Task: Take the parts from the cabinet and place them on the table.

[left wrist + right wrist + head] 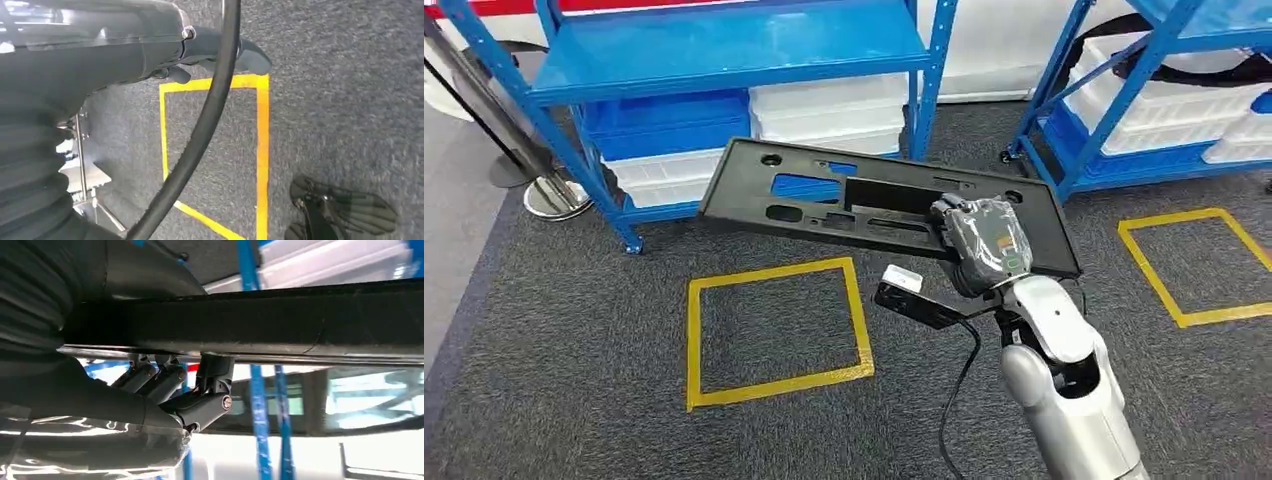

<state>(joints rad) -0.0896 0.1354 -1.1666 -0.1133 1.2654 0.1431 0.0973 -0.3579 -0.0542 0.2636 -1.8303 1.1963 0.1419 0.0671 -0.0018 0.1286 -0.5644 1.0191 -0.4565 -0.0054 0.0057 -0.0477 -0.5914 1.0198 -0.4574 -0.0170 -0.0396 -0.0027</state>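
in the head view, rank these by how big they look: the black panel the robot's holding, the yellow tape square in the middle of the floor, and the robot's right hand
1. Black panel, held nearer the camera, so its lead is unsure.
2. Yellow tape square, close behind.
3. Right hand, clearly smallest.

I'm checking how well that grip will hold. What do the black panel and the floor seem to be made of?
The black panel looks like moulded plastic with a matt finish: one thin rigid piece with shaped cut-outs and a raised rim. The right hand grips it near one end. The floor looks like dark grey short-pile carpet, from its speckled, fibrous texture, with yellow tape squares stuck on it.
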